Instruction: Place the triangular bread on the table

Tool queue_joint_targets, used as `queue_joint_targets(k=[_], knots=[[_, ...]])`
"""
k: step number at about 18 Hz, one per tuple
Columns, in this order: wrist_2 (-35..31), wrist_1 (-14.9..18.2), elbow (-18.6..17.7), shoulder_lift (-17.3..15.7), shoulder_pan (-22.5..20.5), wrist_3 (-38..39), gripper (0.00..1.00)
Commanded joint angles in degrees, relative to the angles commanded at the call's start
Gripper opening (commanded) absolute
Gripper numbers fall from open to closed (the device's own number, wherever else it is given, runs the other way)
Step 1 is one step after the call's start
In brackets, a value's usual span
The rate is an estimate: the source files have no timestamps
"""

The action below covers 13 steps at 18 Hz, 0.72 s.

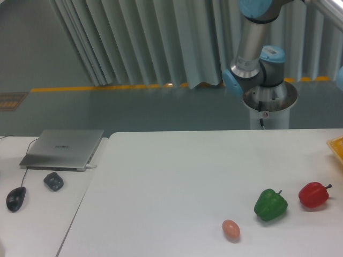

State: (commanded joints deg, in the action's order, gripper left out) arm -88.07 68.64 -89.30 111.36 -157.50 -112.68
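Observation:
The triangular bread is out of view in this frame. The large white table point(177, 176) fills the lower middle and right of the camera view. Only the arm's base and lower joints point(260, 64) show, behind the table's far edge at the upper right. The arm goes up out of the frame, and the gripper is out of view.
A green pepper point(270, 204), a red pepper point(313, 194) and a small pinkish-brown egg point(231, 229) lie at the table's front right. A yellow object's corner point(336, 146) shows at the right edge. A smaller desk at the left holds a closed laptop point(63, 149), a mouse point(15, 199) and a small dark object point(53, 181).

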Motion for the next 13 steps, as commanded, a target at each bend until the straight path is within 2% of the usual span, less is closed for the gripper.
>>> queue_joint_targets(k=[3,6,9,11,12,13], knots=[[-0.17,-0.09,-0.35,0.00,0.09,0.00,1.00],[-0.26,0.18,-0.18,0.09,0.00,0.00,0.70],[-0.35,2.01,0.52,0.09,-0.09,0.00,0.46],[-0.18,3.68,1.84,0.09,-0.17,0.00,0.39],[-0.18,5.26,2.71,0.35,-0.09,0.00,0.32],[-0.09,5.71,2.90,0.35,-0.17,0.00,0.32]])
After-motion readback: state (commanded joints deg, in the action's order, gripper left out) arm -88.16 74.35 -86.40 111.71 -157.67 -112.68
